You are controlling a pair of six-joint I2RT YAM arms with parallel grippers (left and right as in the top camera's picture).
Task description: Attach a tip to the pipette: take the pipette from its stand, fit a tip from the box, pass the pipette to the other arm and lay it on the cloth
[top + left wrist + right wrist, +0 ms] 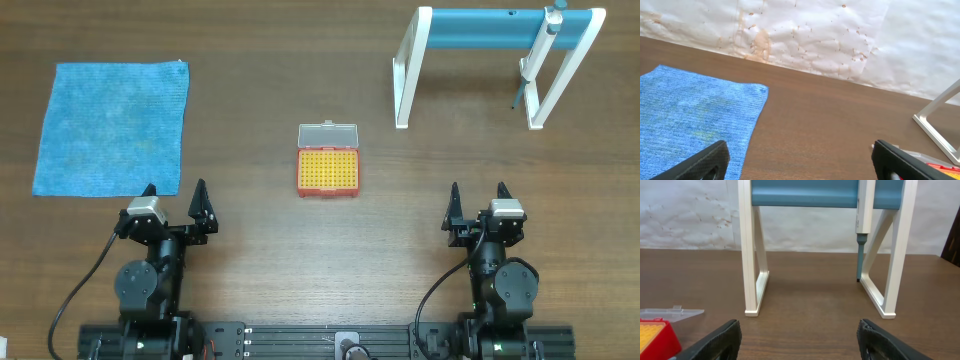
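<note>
My left gripper [174,188] is raised by my base, fingers spread wide and holding nothing, just beside the near edge of the blue cloth [110,130]. My right gripper [478,188] is spread and empty too, near its own base. The pipette [535,55] hangs tip down at the right end of the stand [480,28], a blue bar on white legs at the far right of the wooden table [250,80], well apart from both grippers. The tip box [327,172] stands between my arms, clear lid open, yellow tips in an orange rack; any print on it is too small to read
</note>
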